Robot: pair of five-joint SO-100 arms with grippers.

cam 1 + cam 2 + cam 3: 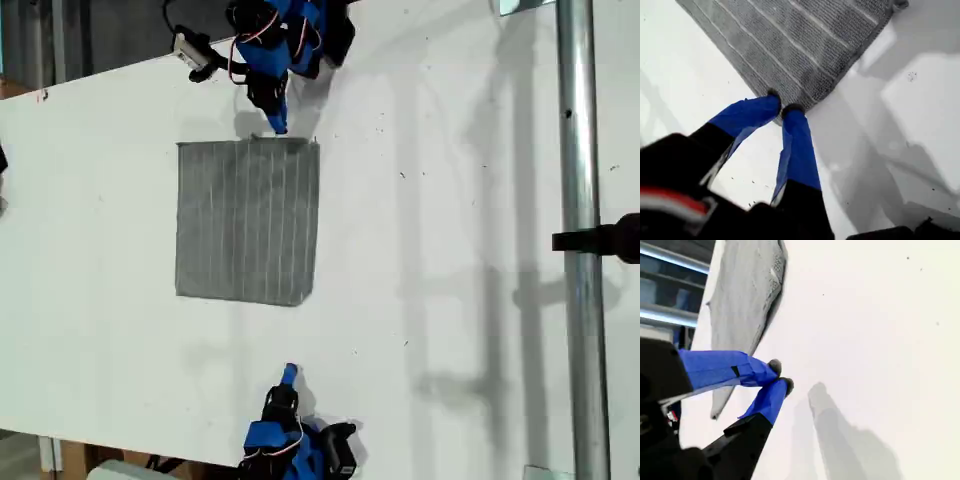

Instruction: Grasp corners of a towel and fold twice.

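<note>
Still at the start: towel [248, 220] lies flat and unfolded on the white table [450, 250], both folds left. Grey ribbed soft cloth, pale stripes, square. First gripper [277, 127] nearly together at its far edge, pinch unclear. Second gripper [290, 373] closed, empty, well apart.

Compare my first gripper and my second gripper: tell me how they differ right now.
My first gripper has its tips at the edge of the towel, at the top of the exterior view; my second gripper hangs over bare table, apart from the cloth, at the exterior view's bottom. Both have blue fingers with dark tips and jaws nearly closed on nothing.
</note>
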